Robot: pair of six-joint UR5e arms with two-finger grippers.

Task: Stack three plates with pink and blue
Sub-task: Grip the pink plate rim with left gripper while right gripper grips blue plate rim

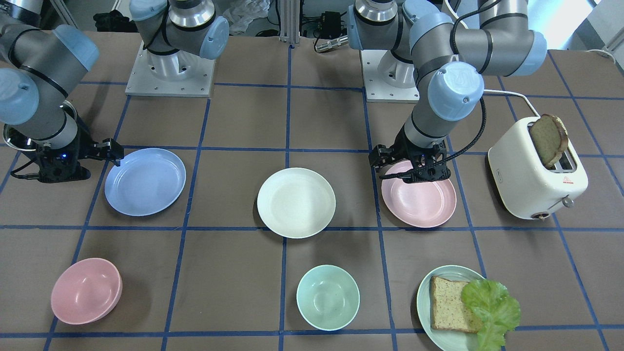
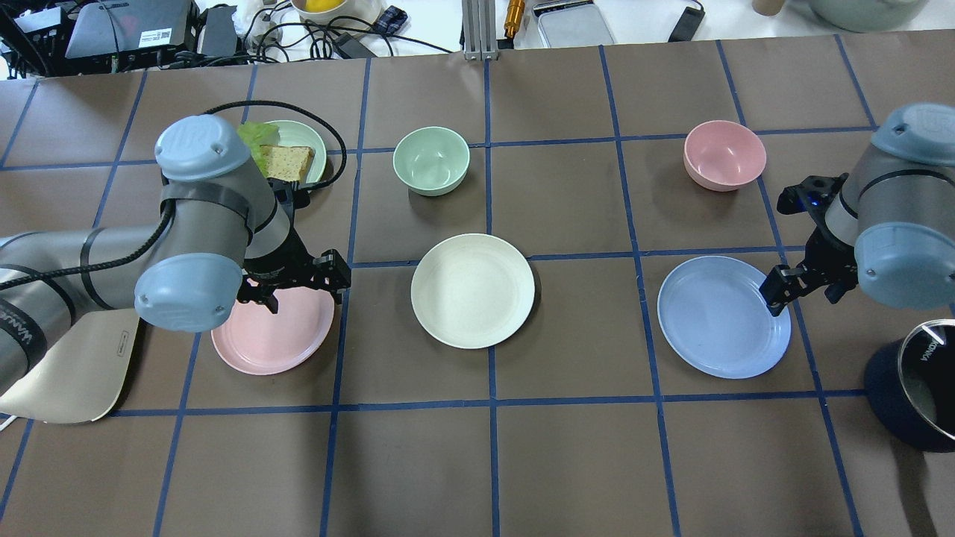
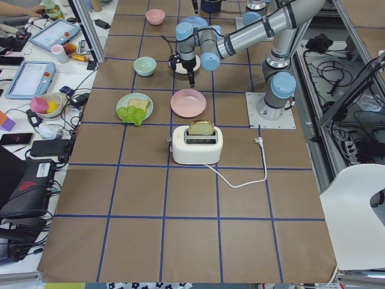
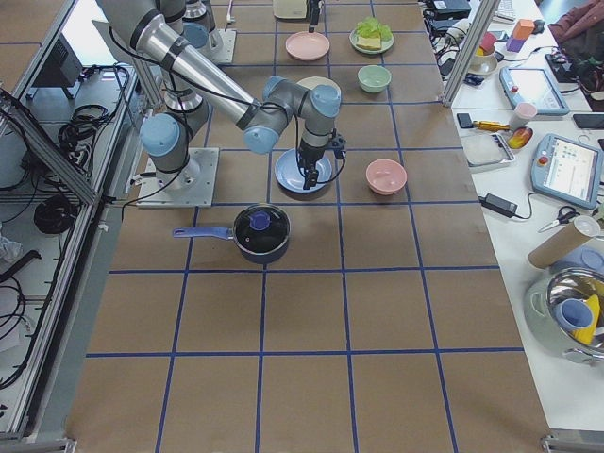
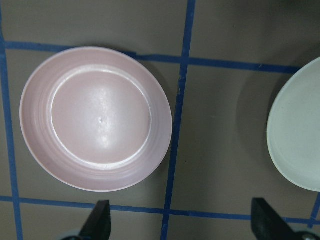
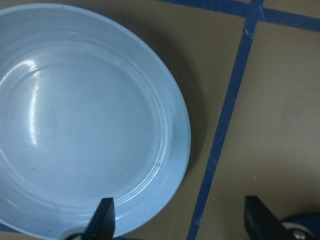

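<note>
The cream-white plate lies mid-table, also in the front view. The pink plate lies on my left side. The blue plate lies on my right side. The three plates lie apart, none stacked. My left gripper is open and empty, hovering over the pink plate's far edge; the wrist view shows the plate past the spread fingertips. My right gripper is open and empty at the blue plate's outer rim, one fingertip over the rim, the other over bare table.
A pink bowl, a green bowl and a green plate with bread and lettuce stand along the far side. A white toaster holding toast stands outside the pink plate. A dark pot with a lid stands near my right arm.
</note>
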